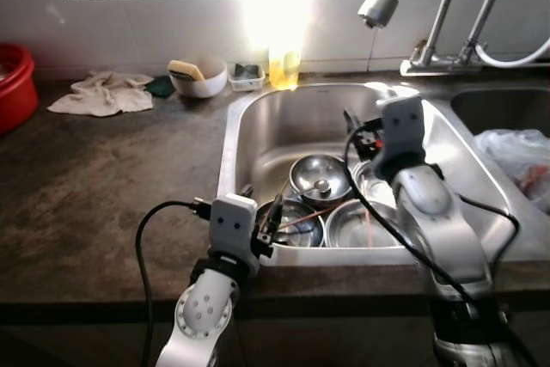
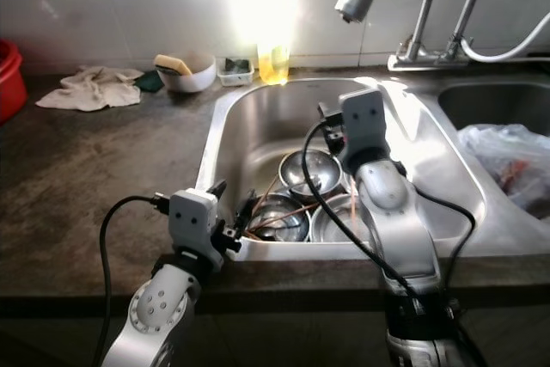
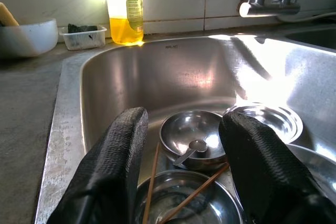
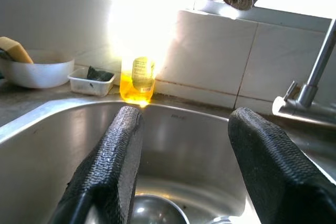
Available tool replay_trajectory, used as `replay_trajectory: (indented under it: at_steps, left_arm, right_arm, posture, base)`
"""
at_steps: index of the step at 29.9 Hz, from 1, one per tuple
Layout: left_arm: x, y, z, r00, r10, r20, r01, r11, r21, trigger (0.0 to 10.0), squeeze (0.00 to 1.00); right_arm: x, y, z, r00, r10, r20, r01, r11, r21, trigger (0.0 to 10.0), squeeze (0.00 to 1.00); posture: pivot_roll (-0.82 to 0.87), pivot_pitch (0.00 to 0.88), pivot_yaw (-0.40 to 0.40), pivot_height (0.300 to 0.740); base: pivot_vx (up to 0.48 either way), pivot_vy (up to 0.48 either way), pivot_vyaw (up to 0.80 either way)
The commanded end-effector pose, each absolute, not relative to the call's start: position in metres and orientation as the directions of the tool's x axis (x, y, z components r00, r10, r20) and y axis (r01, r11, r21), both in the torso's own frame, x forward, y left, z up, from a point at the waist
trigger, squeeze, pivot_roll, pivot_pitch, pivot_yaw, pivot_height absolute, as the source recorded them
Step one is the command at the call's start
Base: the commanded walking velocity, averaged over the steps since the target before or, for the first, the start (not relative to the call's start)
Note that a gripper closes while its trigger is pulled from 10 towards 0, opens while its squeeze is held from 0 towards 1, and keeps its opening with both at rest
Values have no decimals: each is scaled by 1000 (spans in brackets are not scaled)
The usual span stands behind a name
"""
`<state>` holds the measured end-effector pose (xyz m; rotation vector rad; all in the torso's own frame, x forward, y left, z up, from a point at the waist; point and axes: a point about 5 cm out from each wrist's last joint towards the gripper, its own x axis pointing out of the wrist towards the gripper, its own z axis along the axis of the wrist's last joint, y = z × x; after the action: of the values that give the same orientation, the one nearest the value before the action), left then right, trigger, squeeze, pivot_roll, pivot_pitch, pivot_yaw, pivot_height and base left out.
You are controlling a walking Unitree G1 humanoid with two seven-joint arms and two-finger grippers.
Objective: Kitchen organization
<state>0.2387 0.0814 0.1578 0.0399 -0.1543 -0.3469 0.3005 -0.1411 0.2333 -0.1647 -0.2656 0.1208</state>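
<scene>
The steel sink (image 1: 258, 118) holds several steel bowls. One bowl (image 1: 320, 178) has a spoon (image 3: 191, 149) in it. A nearer bowl (image 1: 296, 223) has brown chopsticks (image 3: 191, 195) lying across it. Another bowl (image 1: 361, 225) sits to its right. My left gripper (image 1: 271, 221) is open at the sink's near left rim, just above the chopstick bowl, with nothing between its fingers (image 3: 118, 161). My right gripper (image 1: 357, 131) hangs open over the middle of the sink, above the bowls and pointing toward the back wall; its fingers (image 4: 113, 166) are empty.
A yellow soap bottle (image 1: 284, 66), a small tray (image 1: 247, 77) and a white bowl with a sponge (image 1: 199, 79) stand behind the sink. A cloth (image 1: 103, 92) and a red basin (image 1: 13, 83) are at the left. The sprayer head (image 1: 378, 6) hangs over the sink. A plastic bag (image 1: 520, 156) lies at the right.
</scene>
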Motion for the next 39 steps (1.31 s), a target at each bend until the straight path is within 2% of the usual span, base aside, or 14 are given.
replay_trajectory:
  at_steps: [1, 7, 10, 20, 33, 39]
  left_arm:
    - [237, 83, 165, 925, -342, 166, 333, 940, 77, 10000, 0]
    - [237, 84, 161, 929, -336, 158, 329, 942, 71, 10000, 0]
    - [241, 82, 160, 930, -329, 162, 323, 944, 66, 10000, 0]
    - [250, 80, 151, 933, -334, 136, 328, 942, 64, 10000, 0]
    - [249, 81, 149, 931, -336, 142, 334, 942, 38, 10000, 0]
    - [245, 87, 142, 935, -338, 111, 337, 941, 24, 10000, 0]
  right_arm:
    - [289, -145, 243, 942, 120, 314, -71, 984, -163, 10000, 0]
    - [275, -151, 222, 964, 62, 260, -26, 990, -140, 10000, 0]
    - [270, -145, 207, 976, 48, 213, -24, 993, -113, 10000, 0]
    - [270, -138, 182, 991, 68, 114, -52, 989, -138, 10000, 0]
    - [270, -137, 182, 989, 58, 137, -43, 993, -112, 10000, 0]
    - [268, -133, 176, 988, 103, 111, -89, 988, -126, 10000, 0]
  posture:
    - [102, 78, -19, 740]
    - [94, 53, -13, 740]
    - [83, 0, -13, 740]
    - [59, 0, -18, 740]
    - [63, 0, -9, 740]
    - [64, 0, -8, 740]
  base:
    - [0, 0, 0]
    - [0, 0, 0]
    - [0, 0, 0]
    - [0, 0, 0]
    - [0, 0, 0]
    - [0, 0, 0]
